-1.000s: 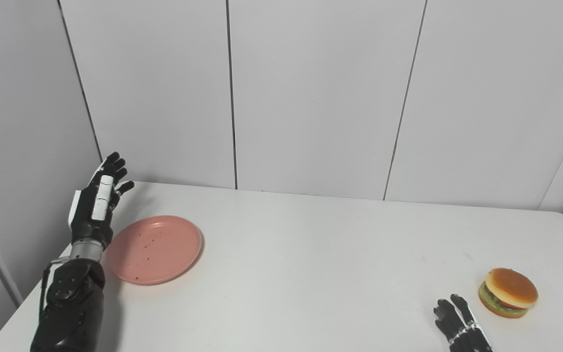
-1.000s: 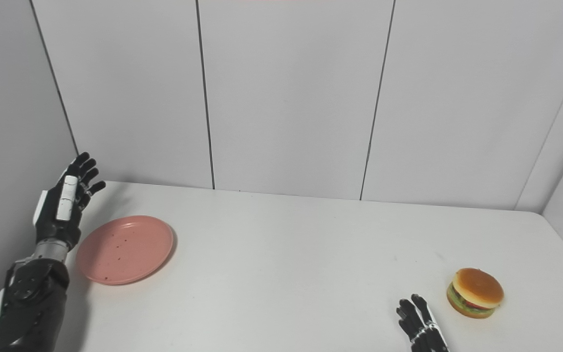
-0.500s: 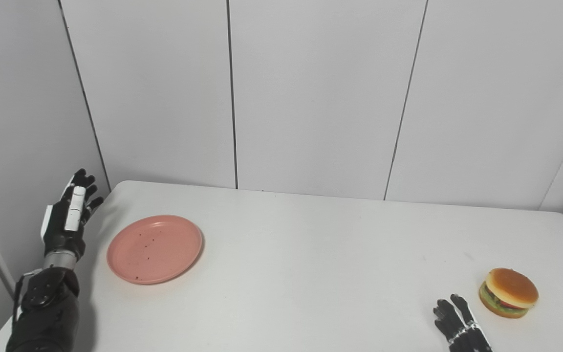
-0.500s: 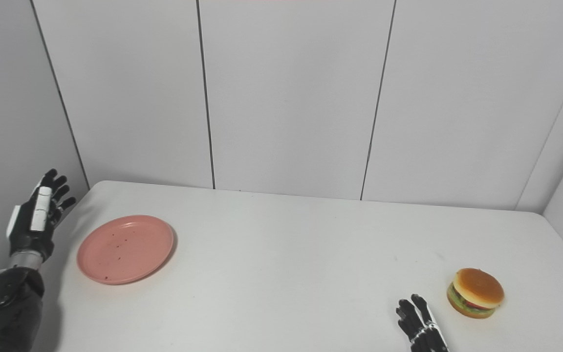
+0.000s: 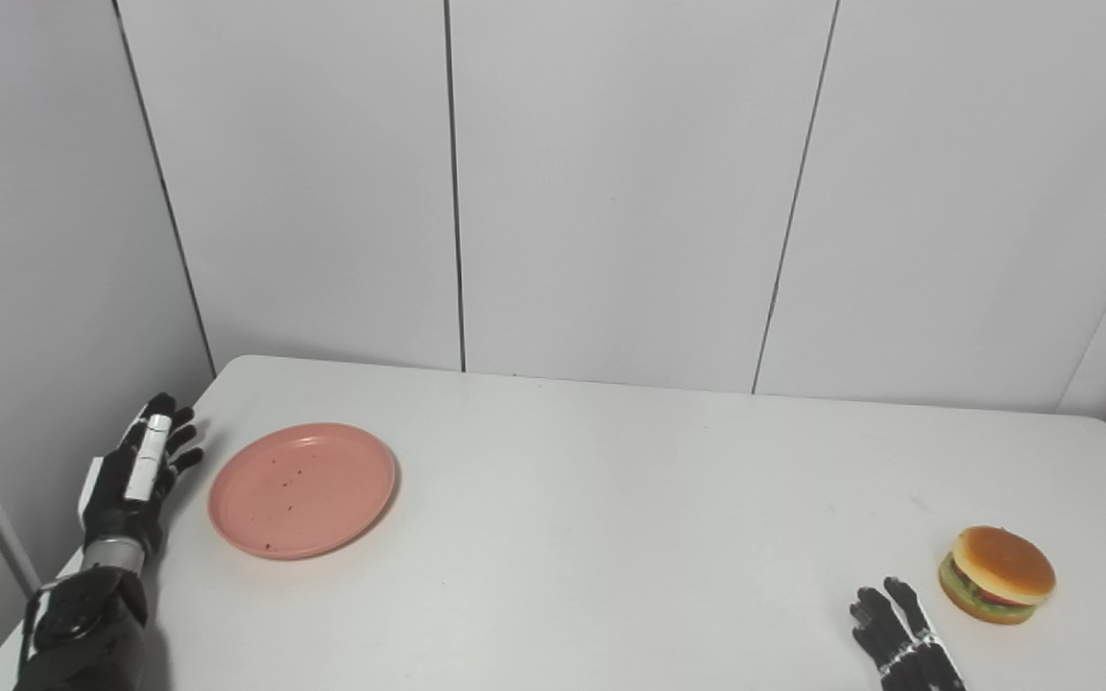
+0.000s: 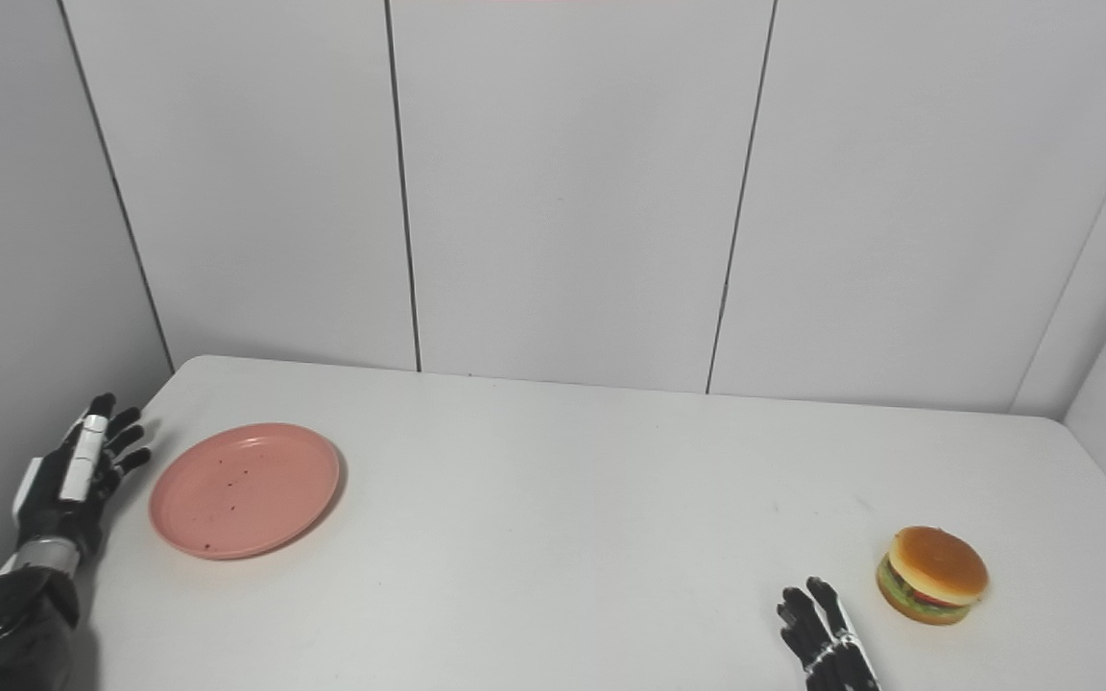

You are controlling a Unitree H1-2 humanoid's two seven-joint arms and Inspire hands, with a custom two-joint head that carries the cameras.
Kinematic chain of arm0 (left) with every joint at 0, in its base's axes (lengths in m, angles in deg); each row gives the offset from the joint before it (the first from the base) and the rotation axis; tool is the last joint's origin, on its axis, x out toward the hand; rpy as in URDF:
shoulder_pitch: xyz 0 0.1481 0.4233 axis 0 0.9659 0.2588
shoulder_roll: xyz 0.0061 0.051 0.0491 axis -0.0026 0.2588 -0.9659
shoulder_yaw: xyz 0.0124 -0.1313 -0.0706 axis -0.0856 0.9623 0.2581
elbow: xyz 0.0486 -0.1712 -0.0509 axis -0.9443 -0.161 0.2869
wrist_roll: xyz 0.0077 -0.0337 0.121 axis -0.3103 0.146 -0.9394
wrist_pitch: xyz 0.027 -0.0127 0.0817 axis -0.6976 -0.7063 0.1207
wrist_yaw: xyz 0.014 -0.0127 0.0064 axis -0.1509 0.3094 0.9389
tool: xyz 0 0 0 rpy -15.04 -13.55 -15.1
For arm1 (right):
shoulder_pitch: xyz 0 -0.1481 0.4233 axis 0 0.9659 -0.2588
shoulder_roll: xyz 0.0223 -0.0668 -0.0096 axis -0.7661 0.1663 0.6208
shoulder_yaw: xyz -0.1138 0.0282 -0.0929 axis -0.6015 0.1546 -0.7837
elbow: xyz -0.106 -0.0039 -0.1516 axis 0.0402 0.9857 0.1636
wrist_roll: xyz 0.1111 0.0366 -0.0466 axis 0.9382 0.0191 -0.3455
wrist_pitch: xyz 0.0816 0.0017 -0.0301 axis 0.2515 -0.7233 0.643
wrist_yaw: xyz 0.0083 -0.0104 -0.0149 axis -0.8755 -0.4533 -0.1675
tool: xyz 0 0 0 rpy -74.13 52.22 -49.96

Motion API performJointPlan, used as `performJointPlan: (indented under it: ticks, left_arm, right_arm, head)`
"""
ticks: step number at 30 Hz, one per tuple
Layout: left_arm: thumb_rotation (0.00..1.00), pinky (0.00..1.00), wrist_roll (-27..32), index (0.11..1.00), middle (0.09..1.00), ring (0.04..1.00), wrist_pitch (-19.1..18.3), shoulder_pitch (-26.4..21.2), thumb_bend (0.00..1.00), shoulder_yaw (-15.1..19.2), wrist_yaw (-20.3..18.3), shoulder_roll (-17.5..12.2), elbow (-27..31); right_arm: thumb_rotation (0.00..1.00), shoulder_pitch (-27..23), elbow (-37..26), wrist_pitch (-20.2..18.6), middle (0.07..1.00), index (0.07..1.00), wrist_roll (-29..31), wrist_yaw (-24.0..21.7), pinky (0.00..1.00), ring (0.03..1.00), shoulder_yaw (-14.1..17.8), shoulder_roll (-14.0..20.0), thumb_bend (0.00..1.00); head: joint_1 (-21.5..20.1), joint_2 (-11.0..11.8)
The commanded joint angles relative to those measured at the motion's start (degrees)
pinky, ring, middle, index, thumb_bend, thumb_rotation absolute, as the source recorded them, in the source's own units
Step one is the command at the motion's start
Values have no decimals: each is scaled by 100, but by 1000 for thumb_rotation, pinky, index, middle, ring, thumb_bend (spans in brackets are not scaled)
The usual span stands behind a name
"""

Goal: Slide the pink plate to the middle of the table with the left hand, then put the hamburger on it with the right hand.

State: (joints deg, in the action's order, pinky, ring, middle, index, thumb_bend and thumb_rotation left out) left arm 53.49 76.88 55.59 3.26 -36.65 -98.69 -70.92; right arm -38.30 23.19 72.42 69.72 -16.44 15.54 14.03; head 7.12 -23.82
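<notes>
Nearest me, my right hand (image 5: 903,638) waits low on the desk (image 5: 611,499), fingers spread and empty, the hamburger (image 5: 997,574) just beside it to the right. My left hand (image 5: 135,470), open and holding nothing, has dropped and drawn back to the desk's left edge. The pink plate (image 5: 302,488) lies just right of it, untouched, so the slide has not begun.
</notes>
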Motion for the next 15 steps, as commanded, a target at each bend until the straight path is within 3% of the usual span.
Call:
performJointPlan:
  ticks: [1, 15]
  left_arm:
    - [782, 868, -42, 905, 874, 891, 219, -318, 902, -61, -67, -27, 33]
    - [813, 830, -372, 912, 895, 896, 217, -387, 874, -558, -7, 190, -127]
  right_arm:
    - [894, -177, 429, -425, 938, 973, -22, 194, 972, 946, 127, 147, 878]
    - [905, -169, 346, -451, 932, 963, -98, 272, 943, 936, 67, 96, 876]
  head:
    - [0, -5]
    - [-86, -18]
